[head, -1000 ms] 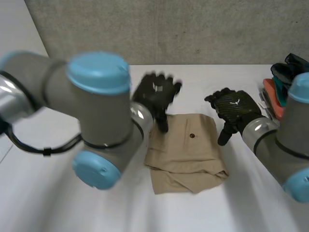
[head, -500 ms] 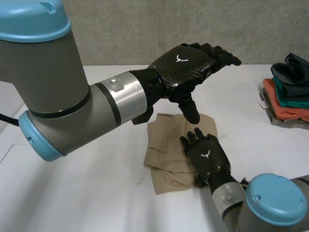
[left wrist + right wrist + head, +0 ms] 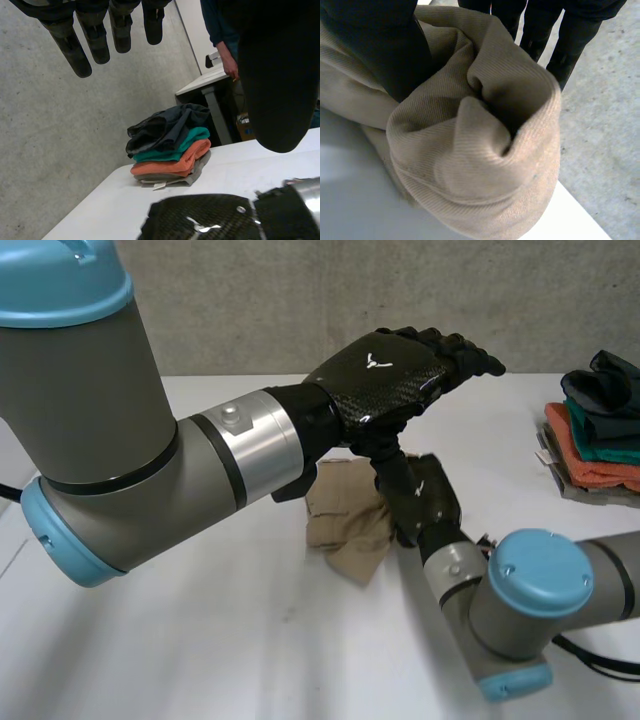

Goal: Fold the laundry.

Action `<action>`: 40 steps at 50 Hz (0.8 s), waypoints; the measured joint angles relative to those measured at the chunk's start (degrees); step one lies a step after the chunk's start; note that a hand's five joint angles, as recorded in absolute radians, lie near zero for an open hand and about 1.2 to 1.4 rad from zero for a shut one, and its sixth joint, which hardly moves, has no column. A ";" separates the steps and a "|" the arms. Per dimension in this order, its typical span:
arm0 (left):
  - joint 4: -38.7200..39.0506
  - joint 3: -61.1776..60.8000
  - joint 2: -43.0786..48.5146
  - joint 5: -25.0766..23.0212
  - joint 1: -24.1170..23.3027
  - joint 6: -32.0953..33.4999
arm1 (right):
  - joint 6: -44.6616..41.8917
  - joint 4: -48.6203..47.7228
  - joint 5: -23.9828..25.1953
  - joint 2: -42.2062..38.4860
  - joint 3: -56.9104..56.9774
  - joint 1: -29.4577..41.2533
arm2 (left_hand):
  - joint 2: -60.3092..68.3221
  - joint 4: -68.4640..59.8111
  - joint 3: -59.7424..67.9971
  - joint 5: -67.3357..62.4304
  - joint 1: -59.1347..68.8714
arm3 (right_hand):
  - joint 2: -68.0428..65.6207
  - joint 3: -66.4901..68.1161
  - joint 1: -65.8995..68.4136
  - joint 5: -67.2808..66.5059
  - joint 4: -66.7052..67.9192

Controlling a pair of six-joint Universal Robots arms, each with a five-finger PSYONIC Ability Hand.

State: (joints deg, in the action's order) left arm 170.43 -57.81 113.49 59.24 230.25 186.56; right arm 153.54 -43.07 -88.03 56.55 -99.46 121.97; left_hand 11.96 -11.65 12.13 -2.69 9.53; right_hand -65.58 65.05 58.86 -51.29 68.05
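Observation:
The tan shorts (image 3: 345, 528) are bunched into a lump at the middle of the white table (image 3: 200, 640), lifted on their right side. My right hand (image 3: 425, 502) is shut on that side. In the right wrist view its thumb (image 3: 380, 45) and fingers (image 3: 560, 40) pinch a thick roll of the tan cloth (image 3: 480, 140). Above and just behind the shorts hovers my left hand (image 3: 390, 375), open with fingers straight and clear of the cloth. The left wrist view shows its straight fingers (image 3: 70, 45) and the back of the right hand (image 3: 200, 222) under its palm.
A stack of folded clothes (image 3: 598, 435), dark on green on orange on grey, sits at the table's far right edge, also seen as the stack (image 3: 170, 147) beyond the left hand's fingertips. A person (image 3: 225, 30) stands by another table behind it. A grey wall backs the table.
The right hand went from lying flat on the folded shorts to gripping them, and the cloth is now bunched up and raised. The left hand has stayed hovering since half a second ago.

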 measured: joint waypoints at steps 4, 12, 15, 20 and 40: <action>0.06 0.00 -0.77 0.00 0.05 0.02 | 0.10 0.06 1.40 0.31 3.22 -2.03 | 0.00 0.00 0.00 0.00 0.00 | 0.00 0.00 0.00 0.00 0.00; 2.31 0.74 -4.67 1.30 0.14 -0.19 | 2.59 2.24 6.06 5.22 14.94 -9.54 | 0.00 0.00 0.00 0.00 0.00 | 0.00 1.01 1.19 -0.68 0.62; 3.84 0.84 -6.33 2.46 0.10 -0.40 | 6.94 4.92 8.94 7.71 21.43 -14.60 | 0.00 0.00 0.00 0.00 0.00 | 0.00 1.46 1.19 -1.93 0.63; 5.38 0.62 -8.10 3.71 0.03 -0.91 | 17.17 10.52 13.82 9.84 32.30 -25.60 | 0.00 0.00 0.00 0.00 0.00 | 0.00 1.57 1.19 -1.99 0.63; 5.61 -2.04 -6.02 3.85 -0.07 -1.16 | 32.35 13.03 44.04 -12.44 47.72 -55.08 | 0.00 0.00 0.00 0.00 0.00 | -0.92 2.71 1.19 -3.09 1.30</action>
State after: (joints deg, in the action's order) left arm 176.04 -59.86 107.47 63.09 230.18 185.40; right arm 185.90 -30.04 -43.98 44.12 -51.75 66.90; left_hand 11.96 -11.64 12.14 -2.69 9.53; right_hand -66.51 67.76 60.05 -54.39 69.35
